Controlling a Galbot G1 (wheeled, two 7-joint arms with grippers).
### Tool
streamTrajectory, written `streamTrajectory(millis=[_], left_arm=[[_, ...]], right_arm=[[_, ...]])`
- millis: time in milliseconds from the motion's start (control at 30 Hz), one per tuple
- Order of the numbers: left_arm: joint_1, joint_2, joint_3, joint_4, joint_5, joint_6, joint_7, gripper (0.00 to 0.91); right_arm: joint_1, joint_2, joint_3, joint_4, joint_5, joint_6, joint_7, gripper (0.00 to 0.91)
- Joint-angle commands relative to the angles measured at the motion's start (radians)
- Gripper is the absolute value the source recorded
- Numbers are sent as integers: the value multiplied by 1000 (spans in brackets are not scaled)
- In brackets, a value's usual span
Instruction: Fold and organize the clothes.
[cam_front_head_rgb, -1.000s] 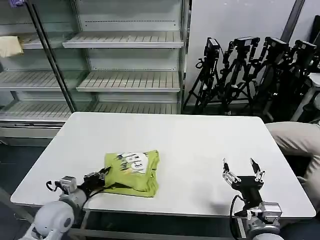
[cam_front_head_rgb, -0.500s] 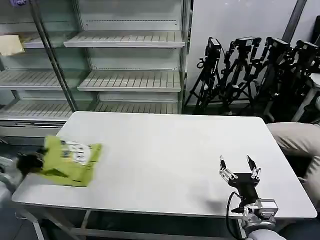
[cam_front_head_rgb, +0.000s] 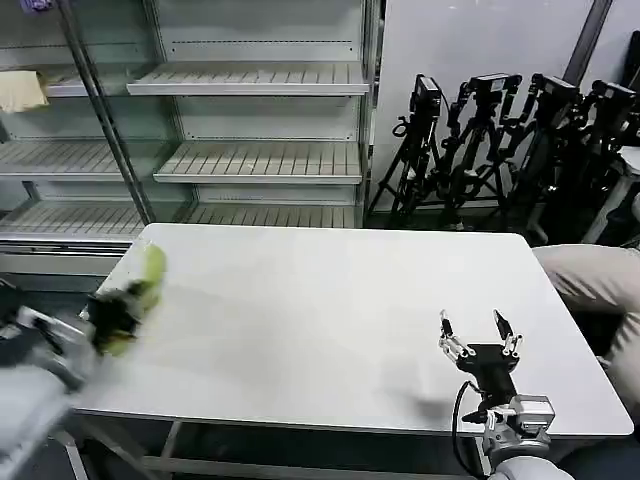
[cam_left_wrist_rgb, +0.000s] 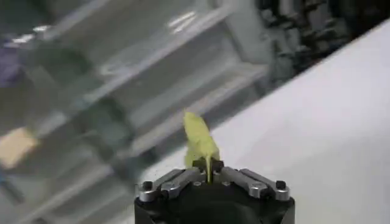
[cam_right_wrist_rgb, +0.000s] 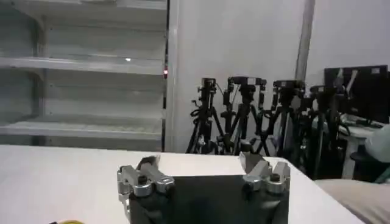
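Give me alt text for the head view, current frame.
The left gripper is shut on the lime T-shirt at the left edge of the white table, the shirt bunched. The right gripper hovers over the table's near right part, jaws open. Metal shelves and black tripods stand behind.

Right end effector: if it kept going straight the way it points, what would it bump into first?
The right end effector points across the bare white table toward its far edge, and that path looks free. Past the edge, it would probably meet the black tripods first, though depth is hard to judge.
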Motion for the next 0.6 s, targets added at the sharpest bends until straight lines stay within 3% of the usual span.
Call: streamTrajectory(millis=[33,200,300,367,433,600], left_arm=[[-1,-365,587,-270,252,36,-112,20],[-150,-436,595,-163,175,38,-174,20],[-274,-451,599,-87,1,41,-300,20],[-373,-465,606,-37,-285,41,-442,20],[-458,-489,618,4,-448,40,-592,20],[-577,-557,654,92,-593,38,-755,20]], right_arm=[[-5,4,4,10,-15,-3,3,907],[-12,-14,40,26,-9,-13,5,907],[-10,-29,68,32,-11,-21,-6,907],[1,-46,82,32,-28,-28,-42,907],[28,-66,88,14,-27,-37,-46,907],[94,-99,99,-18,14,-41,-63,907]])
